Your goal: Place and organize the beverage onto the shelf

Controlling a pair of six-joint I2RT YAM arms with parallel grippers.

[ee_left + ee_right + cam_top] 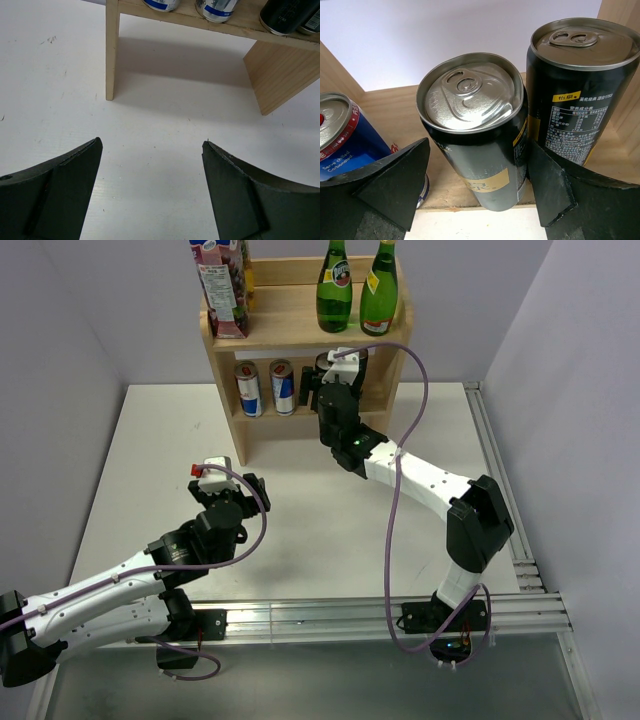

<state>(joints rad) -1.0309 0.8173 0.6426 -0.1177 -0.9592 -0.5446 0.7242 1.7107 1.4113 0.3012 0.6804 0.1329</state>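
Currently shelf (285, 328) holds blue cans (250, 390), black cans (485, 150), green bottles (334, 290), carton (225, 285).

A white, faintly scuffed table (150, 440) spreads under my left gripper (151, 142) and on ahead of it. Plain pale-grey walls (80, 320) close in off to its left, well to the right of my right gripper (479, 145), and far ahead of both. Aluminium rails (505, 490) edge the table behind and right of that gripper, under soft, even light

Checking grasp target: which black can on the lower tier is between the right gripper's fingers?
The centre black can, beside the blue can; the other black can stands outside the fingers, by the shelf side panel.
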